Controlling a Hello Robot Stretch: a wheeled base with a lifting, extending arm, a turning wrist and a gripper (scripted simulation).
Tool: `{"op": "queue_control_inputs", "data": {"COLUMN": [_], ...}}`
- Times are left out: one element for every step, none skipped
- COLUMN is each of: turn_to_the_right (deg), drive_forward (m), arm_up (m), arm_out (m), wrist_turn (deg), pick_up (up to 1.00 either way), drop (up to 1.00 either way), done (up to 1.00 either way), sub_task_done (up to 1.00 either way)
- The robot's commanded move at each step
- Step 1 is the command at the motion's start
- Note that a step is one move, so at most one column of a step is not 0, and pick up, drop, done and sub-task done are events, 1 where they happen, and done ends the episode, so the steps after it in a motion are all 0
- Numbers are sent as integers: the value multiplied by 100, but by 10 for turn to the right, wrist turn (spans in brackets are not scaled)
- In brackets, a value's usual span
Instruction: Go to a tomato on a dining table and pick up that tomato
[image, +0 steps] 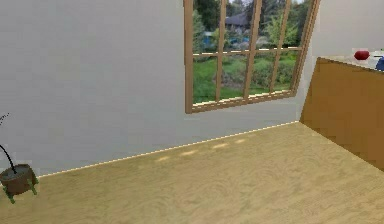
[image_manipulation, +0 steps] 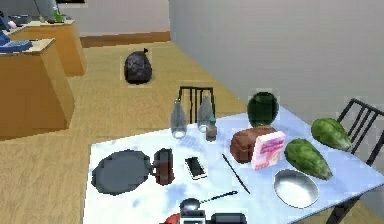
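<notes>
A dining table (image_manipulation: 130, 205) with a pale cloth spreads across the arm side view. At its near edge lies a small red round thing (image_manipulation: 190, 206), likely the tomato. Right beside it, at the bottom edge, dark shapes look like my arm's end and gripper (image_manipulation: 212, 212). The red thing lies on the table at the gripper's far end, so I cannot tell whether the gripper holds anything.
The table also carries a dark plate (image_manipulation: 122, 170), phone (image_manipulation: 196, 167), two bottles (image_manipulation: 179, 118), a brown loaf (image_manipulation: 248, 143), green melons (image_manipulation: 306, 158) and a bowl (image_manipulation: 296, 187). Chairs (image_manipulation: 195, 97) stand behind it. A wooden counter (image: 345, 110) bears a red thing (image: 362, 54).
</notes>
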Motion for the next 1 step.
{"op": "queue_control_inputs", "data": {"turn_to_the_right": [0], "drive_forward": [0], "arm_up": [0], "arm_out": [0], "wrist_turn": [450], "pick_up": [0], "drop": [0], "done": [0], "sub_task_done": [0]}}
